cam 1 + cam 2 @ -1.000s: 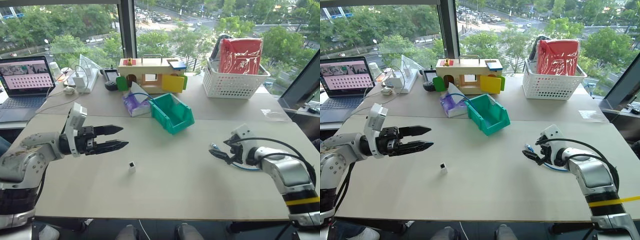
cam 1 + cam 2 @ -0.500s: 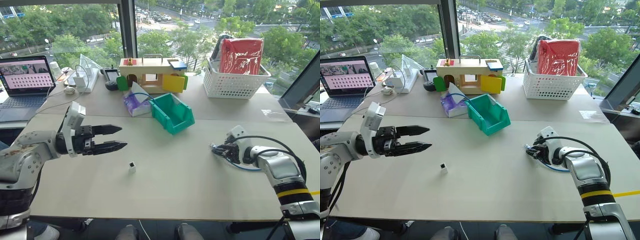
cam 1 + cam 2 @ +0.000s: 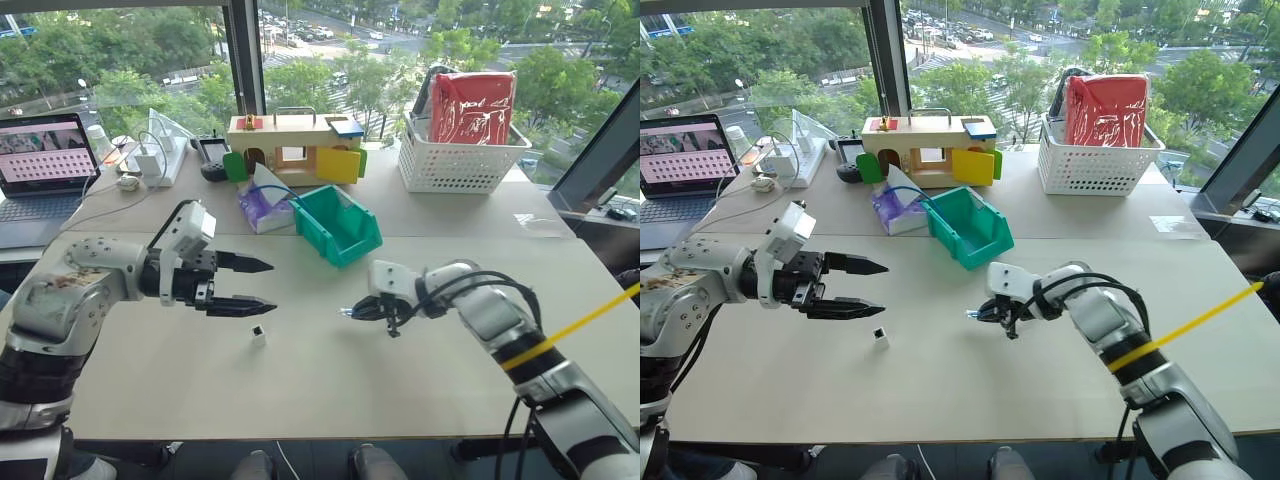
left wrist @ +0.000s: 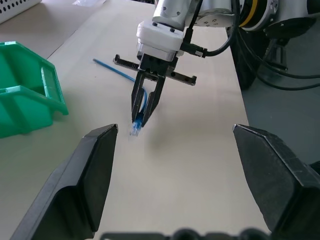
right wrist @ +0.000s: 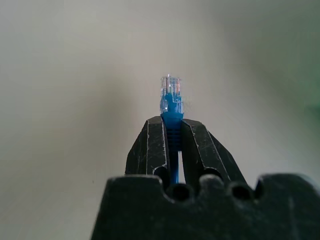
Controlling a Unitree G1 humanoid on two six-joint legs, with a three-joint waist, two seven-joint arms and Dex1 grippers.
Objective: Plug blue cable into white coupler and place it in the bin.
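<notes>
Between the spread left claw (image 3: 262,285) and the right claw (image 3: 356,312), clenched on the thin light-blue cable (image 4: 138,116), bare desk (image 3: 330,380) lies unobstructed, the tiny white plastic coupler (image 3: 258,336) just below the left claw.

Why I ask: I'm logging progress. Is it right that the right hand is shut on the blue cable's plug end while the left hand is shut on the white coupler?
Not quite. The left hand is open and holds nothing; the white coupler lies on the table just below it, as the left eye view shows. The right hand is indeed shut on the blue cable near its plug.
</notes>
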